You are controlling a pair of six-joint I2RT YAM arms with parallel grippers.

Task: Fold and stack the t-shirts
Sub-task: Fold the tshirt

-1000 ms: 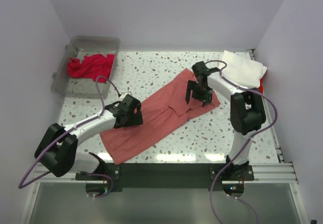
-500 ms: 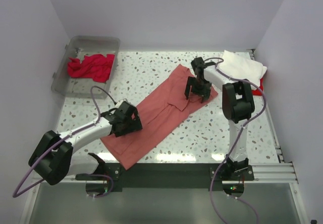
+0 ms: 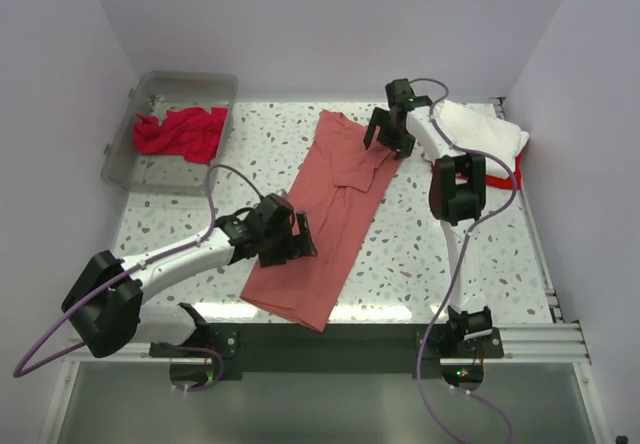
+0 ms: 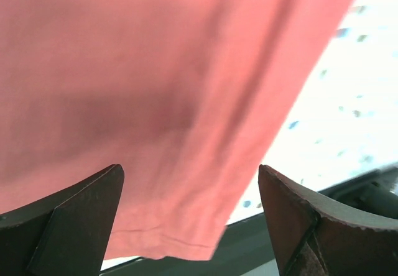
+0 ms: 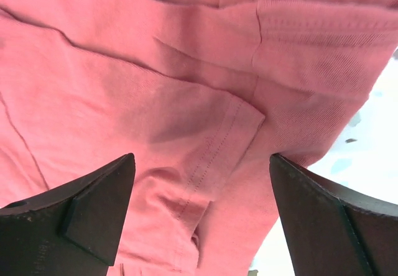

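Left gripper [image 3: 295, 236], right gripper [image 3: 388, 136] (both wide) above coral-red t-shirt [image 3: 335, 199]

no legible text or markings

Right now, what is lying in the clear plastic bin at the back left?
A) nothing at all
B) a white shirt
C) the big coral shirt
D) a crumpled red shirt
D: a crumpled red shirt lies inside the clear bin, while the white shirt sits at the far right and the coral shirt lies spread out in the middle.
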